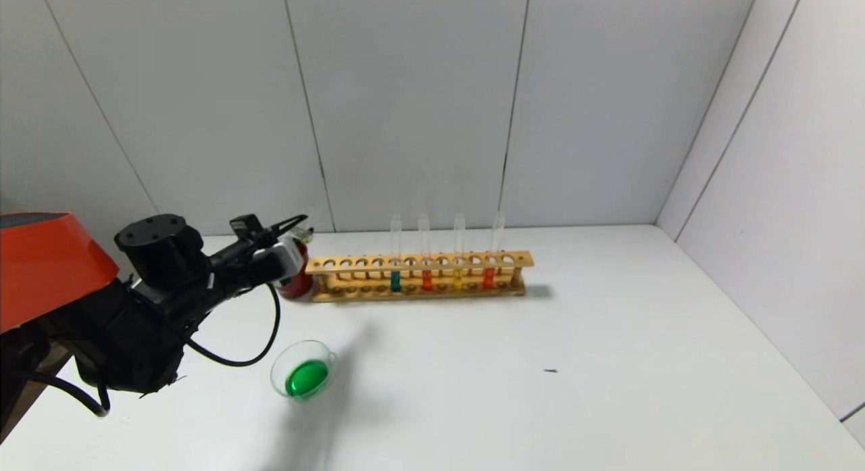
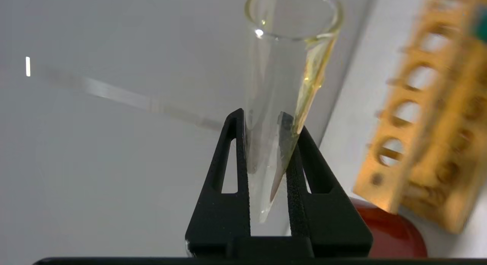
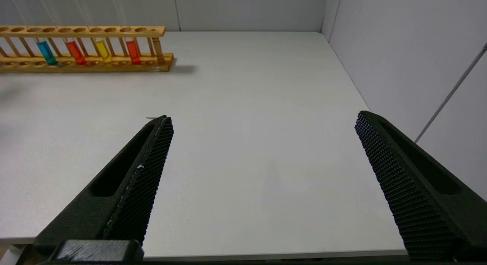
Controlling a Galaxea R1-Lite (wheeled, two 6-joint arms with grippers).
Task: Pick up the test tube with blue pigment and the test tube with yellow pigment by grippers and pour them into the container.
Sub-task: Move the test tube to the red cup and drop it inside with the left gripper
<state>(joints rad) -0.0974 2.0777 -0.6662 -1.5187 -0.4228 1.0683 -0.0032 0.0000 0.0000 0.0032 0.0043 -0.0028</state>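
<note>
Left tool (image 2: 266, 143) clamps emptied yellow-streaked test tube (image 2: 289, 67).

Emptied test tube with yellow pigment (image 2: 283, 105) clamped in left gripper (image 2: 266, 143) above dark red cup (image 1: 295, 282), container (image 1: 304, 375) holding green liquid, test tube with blue pigment (image 1: 395, 255) upright in rack (image 1: 419, 276)

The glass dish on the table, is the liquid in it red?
No, the glass dish holds bright green liquid, seen plainly in the head view.
</note>
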